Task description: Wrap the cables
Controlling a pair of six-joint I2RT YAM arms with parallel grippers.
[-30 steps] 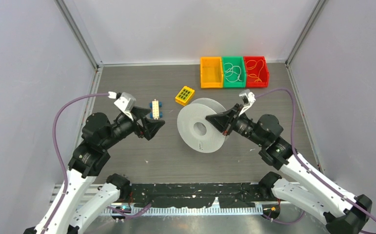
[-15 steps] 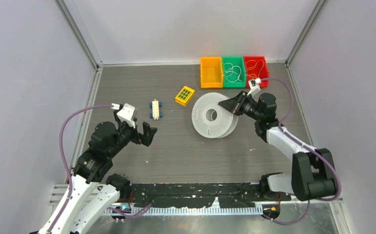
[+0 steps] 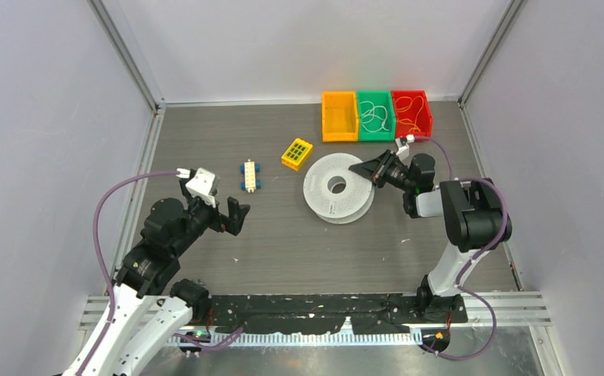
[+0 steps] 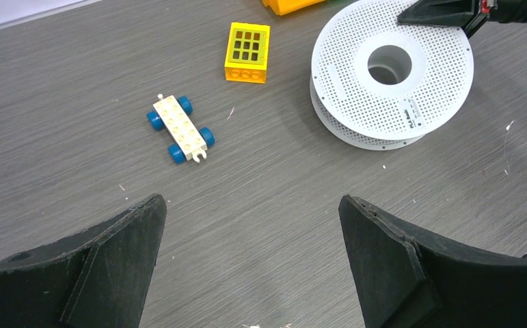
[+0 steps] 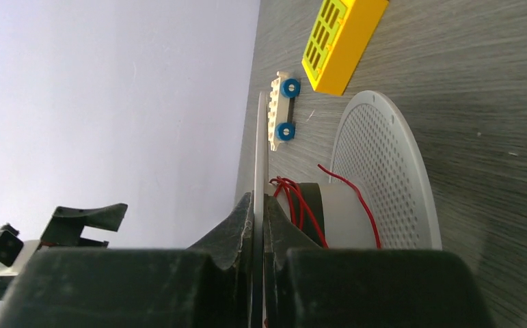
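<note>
Spool [image 3: 326, 200] pinched by one thin flange in the right gripper [image 3: 365, 167], left gripper [image 3: 236, 213] spread wide, empty. Risks slipping from so narrow a bite (slack turns then spilling off). Shows only in the right wrist view: cables [image 5: 296, 196], red loops loose around the hub between the flanges.

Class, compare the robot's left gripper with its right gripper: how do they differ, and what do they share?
The left gripper is wide open and holds nothing; the right gripper is shut on the upper flange of the white spool. The left gripper faces forward across the table; the right gripper is rolled sideways, level with that flange. Both are black.
</note>
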